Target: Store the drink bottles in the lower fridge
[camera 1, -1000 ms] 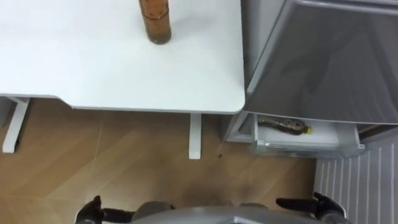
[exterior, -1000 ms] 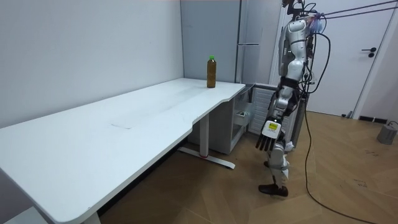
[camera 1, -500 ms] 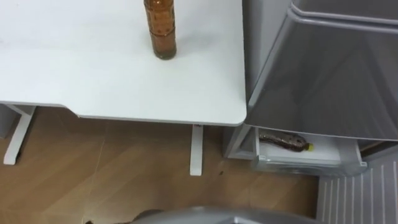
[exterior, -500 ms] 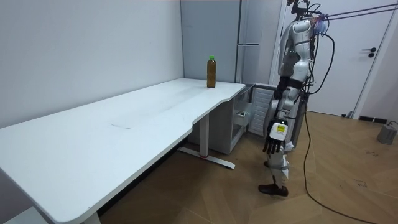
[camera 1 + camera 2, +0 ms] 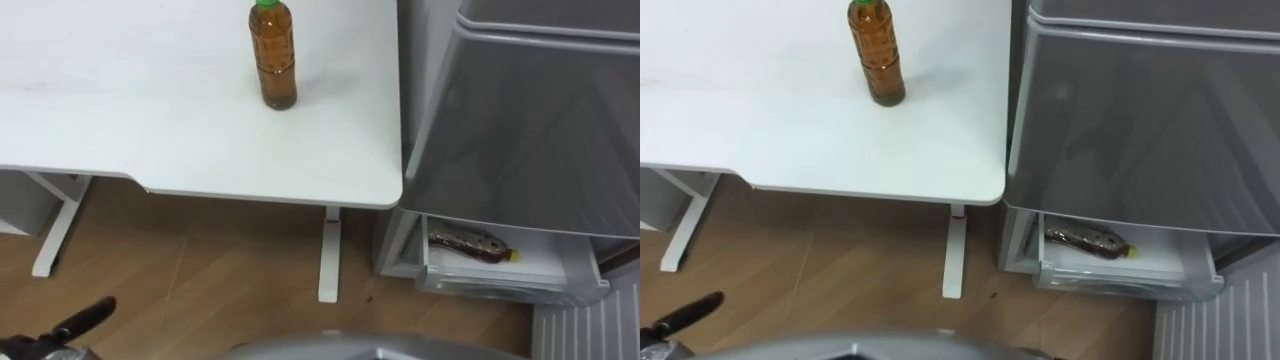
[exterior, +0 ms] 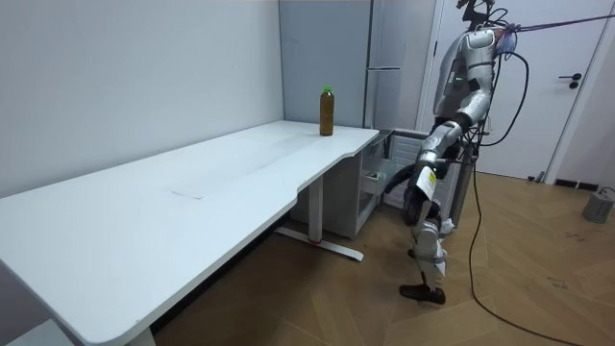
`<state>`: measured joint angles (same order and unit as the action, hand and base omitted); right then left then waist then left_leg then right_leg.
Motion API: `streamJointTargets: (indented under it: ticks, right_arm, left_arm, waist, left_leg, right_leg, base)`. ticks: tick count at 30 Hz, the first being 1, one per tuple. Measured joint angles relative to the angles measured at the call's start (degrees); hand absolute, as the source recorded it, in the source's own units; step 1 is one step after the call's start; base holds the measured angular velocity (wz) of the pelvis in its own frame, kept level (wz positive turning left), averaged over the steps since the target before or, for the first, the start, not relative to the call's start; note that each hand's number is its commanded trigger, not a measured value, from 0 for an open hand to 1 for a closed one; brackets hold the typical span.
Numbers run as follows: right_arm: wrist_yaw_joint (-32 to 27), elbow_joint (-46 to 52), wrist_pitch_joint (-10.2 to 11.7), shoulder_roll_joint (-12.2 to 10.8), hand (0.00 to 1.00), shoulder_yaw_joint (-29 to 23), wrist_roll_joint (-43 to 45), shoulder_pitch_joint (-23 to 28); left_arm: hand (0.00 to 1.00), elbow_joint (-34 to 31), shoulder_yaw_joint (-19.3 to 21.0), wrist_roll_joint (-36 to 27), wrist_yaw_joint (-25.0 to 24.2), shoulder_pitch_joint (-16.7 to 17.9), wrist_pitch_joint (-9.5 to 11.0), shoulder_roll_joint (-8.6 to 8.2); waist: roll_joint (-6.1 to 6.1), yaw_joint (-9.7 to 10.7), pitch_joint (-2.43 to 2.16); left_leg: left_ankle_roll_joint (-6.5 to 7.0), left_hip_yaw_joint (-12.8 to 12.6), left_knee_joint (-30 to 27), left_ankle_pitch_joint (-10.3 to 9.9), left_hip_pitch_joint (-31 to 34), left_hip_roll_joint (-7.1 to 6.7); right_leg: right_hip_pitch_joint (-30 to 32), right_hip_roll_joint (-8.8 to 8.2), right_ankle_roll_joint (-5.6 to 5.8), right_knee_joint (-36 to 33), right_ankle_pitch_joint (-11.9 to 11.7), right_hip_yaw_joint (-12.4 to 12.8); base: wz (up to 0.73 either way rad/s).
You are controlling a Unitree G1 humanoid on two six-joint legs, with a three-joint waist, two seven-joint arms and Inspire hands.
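A brown drink bottle with a green cap [image 5: 274, 60] stands upright near the far right corner of the white table [image 5: 150, 130]. It also shows in the room view, where the bottle [image 6: 327, 111] rises at the table's far end. A second brown bottle [image 5: 470, 241] lies on its side in the open white drawer [image 5: 520, 272] at the bottom of the grey fridge [image 5: 530, 120]. My left hand [image 5: 62, 332] is low at the lower left, over the floor, fingers straight and holding nothing. It is far from both bottles. I stand on the wooden floor facing the table corner and the fridge.
The table's white leg [image 5: 329, 255] stands just left of the fridge drawer. A ribbed white panel [image 5: 590, 330] lies at the lower right. In the room view a white door [image 6: 575, 86] and a small grey bin [image 6: 601, 205] are behind me.
The eye view has shifted, so the whole bottle and its cap now show. My left arm has swung forward and up from hanging at my side, bringing the hand into the lower left.
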<state>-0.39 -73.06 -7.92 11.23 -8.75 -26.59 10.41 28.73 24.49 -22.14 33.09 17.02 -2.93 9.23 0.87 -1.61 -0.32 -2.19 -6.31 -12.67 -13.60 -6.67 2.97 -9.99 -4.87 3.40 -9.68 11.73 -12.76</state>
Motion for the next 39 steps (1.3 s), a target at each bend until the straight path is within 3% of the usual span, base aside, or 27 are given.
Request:
streamJointTargets:
  ticks: [4,9,12,18,21,27,31,39]
  right_arm:
    - [-0.1,-0.5,1.0,-0.1,0.00,0.1,2.1,0.4]
    - [1.4,-1.9,2.9,-0.1,0.00,-0.4,4.4,0.2]
    - [2.6,-2.4,3.2,0.1,0.00,-0.4,4.4,-0.1]
    - [4.9,-4.1,2.9,0.3,0.00,-0.4,4.9,-0.3]
    - [4.9,-4.7,2.8,0.2,0.00,-0.4,5.1,-1.3]
    - [5.3,-5.1,2.9,-0.1,0.00,0.0,5.1,-2.3]
    - [5.0,-5.1,3.4,-0.3,0.00,0.1,6.9,-2.5]
    - [4.6,-5.0,2.7,-0.2,0.00,0.1,14.4,-2.4]
  left_arm:
    - [0.00,-13.4,-0.1,7.6,5.4,0.2,1.5,-0.97]
    - [0.00,-29.1,-0.1,13.0,6.7,-1.3,3.4,-0.68]
    - [0.00,-35.4,-0.5,12.9,5.5,-1.4,4.6,-0.66]
    - [0.00,-46.2,-3.1,12.7,-1.6,-1.5,4.5,-0.58]
    - [0.00,-46.6,-5.4,12.7,-5.6,-3.5,4.3,-0.46]
    - [0.00,-46.8,-11.9,11.0,-15.7,-7.1,3.2,0.44]
    - [0.00,-46.0,-13.8,5.4,-22.1,-10.4,2.8,0.49]
    - [0.00,-42.1,-13.8,5.7,-28.6,-14.3,-1.0,0.48]
  waist:
    - [-0.48,-0.1,-0.24]
    - [-0.49,0.4,-0.25]
    - [-0.08,1.0,0.04]
    - [0.57,2.8,0.24]
    - [0.43,4.1,0.22]
    - [-0.34,6.1,0.92]
    - [-0.29,6.2,1.49]
    - [-0.09,6.7,1.26]
  left_leg:
    - [0.12,1.9,0.0,-0.1,0.0,-0.44]
    - [0.17,2.7,0.0,-0.1,0.0,-0.58]
    - [0.24,2.8,0.4,-0.2,0.1,-0.58]
    - [0.28,3.4,-0.1,-0.1,0.7,-0.70]
    - [0.33,3.6,-0.3,-0.1,1.0,-0.79]
    - [0.33,3.6,-0.2,-0.1,0.9,-0.87]
    - [0.33,3.3,0.1,-0.1,0.5,-0.86]
    - [0.33,3.3,0.6,-0.1,-1.0,-0.81]
  right_leg:
    - [0.1,0.00,0.01,0.0,0.0,-0.1]
    - [0.0,0.01,0.01,0.0,0.0,-0.1]
    - [0.0,0.06,0.01,0.0,0.0,0.1]
    - [0.4,0.05,0.03,0.3,0.0,-0.1]
    - [0.4,0.04,0.03,0.7,0.0,-0.2]
    - [0.6,0.06,0.03,1.0,0.0,0.0]
    - [1.0,0.15,0.02,0.9,0.0,1.4]
    - [0.8,0.36,0.01,0.8,0.0,3.5]
  base:
    - [0.00]
    - [0.00]
    - [-0.01]
    - [0.02]
    - [0.05]
    - [-0.01]
    - [-0.14]
    - [-0.15]
